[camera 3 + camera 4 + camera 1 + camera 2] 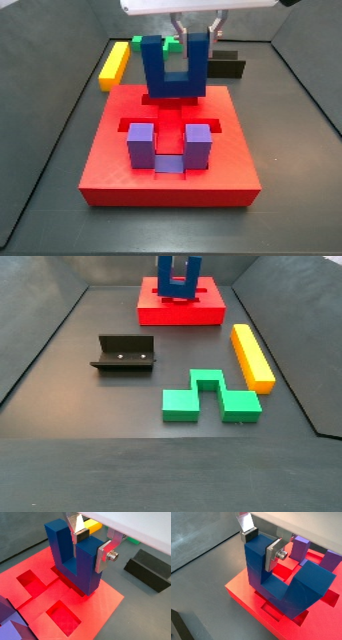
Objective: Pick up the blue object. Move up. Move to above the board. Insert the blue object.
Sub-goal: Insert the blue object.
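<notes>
Above the board (170, 165), the gripper (178, 40), jaws clamped on one prong, holds the blue object (177, 68) upright, base down toward a slot.

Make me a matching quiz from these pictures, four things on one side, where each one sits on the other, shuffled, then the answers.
Things:
1. blue object
2. purple block
3. yellow bar
4. fixture

Places:
A. seated in a slot of the board
B. lying on the floor beside the green block
C. held in the gripper over the board
D. standing on the floor, apart from the blocks

Pairs: 1-C, 2-A, 3-B, 4-D
</notes>
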Motion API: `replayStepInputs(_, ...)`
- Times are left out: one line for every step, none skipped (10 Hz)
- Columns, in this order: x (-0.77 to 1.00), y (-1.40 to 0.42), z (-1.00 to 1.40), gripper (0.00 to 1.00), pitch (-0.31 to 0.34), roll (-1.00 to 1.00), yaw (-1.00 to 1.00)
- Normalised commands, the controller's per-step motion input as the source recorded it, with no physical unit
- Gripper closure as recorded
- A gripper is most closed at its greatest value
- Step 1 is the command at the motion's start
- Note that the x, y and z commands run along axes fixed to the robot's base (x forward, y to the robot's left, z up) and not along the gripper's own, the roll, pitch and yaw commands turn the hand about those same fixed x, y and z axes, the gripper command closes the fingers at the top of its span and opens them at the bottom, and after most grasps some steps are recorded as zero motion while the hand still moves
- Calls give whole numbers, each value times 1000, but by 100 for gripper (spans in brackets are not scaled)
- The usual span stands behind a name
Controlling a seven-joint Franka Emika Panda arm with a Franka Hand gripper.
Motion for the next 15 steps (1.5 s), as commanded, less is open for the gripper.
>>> replayStepInputs(-26, 0, -163, 100, -61, -183, 183)
replayStepInputs(0, 0, -109, 100, -47, -193, 294)
replayStepInputs(0, 0, -86, 100, -50, -164, 343)
replayStepInputs(0, 0, -14, 100, 0, -51, 117)
replayStepInputs(0, 0, -54, 100, 0, 0, 0)
replayStepInputs(-23, 3, -74, 100, 0, 90, -40)
replayStepInputs(0, 0, -63, 100, 0, 126, -106)
replayStepInputs(0, 0, -51, 100, 3, 173, -163)
replayStepInputs(0, 0, 0, 100, 1, 124, -109)
replayStepInputs(0, 0, 0, 100, 14, 37, -86)
replayStepInputs(0, 0, 0, 100, 0, 4, -23)
replayStepInputs(0, 0, -109, 100, 0, 0, 0)
replayStepInputs(-9, -106, -111, 100, -17, 0, 49)
replayStepInputs(0, -71, -71, 100, -1, 0, 31)
replayStepInputs(0, -26, -20, 100, 0, 0, 0)
